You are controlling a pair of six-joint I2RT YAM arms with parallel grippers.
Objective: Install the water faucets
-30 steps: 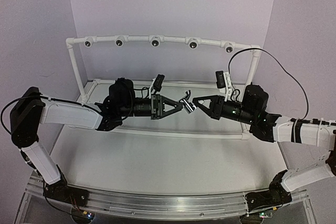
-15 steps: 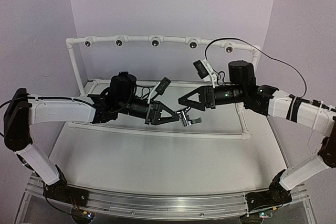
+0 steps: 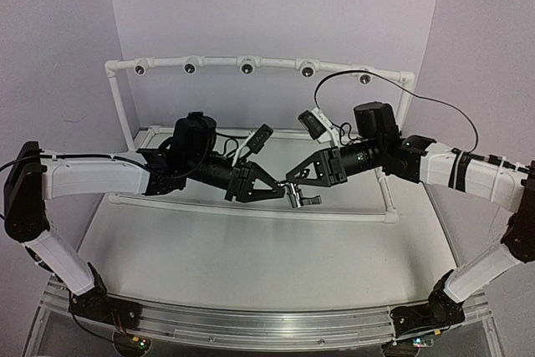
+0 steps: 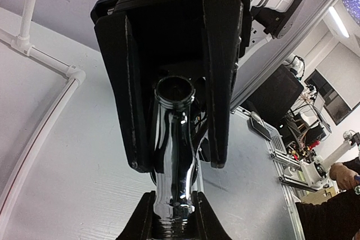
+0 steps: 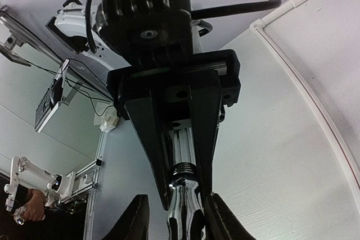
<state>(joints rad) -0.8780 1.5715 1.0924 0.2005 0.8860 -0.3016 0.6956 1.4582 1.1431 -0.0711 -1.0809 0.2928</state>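
Observation:
One of the water faucets (image 3: pixel 299 199), shiny silver, hangs above the table's middle. My left gripper (image 3: pixel 282 192) is shut on its threaded end, and its fingers (image 4: pixel 140 220) pinch that end of the faucet (image 4: pixel 174 161) from both sides. My right gripper (image 3: pixel 294 181) comes from the right, open, and straddles the faucet's other end. In the right wrist view a gap shows between one finger (image 5: pixel 128 224) and the faucet (image 5: pixel 185 212), while the other finger lies close against it.
A white pipe frame (image 3: pixel 124 114) stands at the back of the table. Its top bar carries several round fittings (image 3: pixel 247 65) with dark holes. The frame's low front rail (image 3: pixel 201 207) runs just below both grippers. Purple walls close in the back and sides.
The right gripper let go of the faucet, lifted away, then came back down around it with wider jaws. The left gripper carried the faucet slightly forward.

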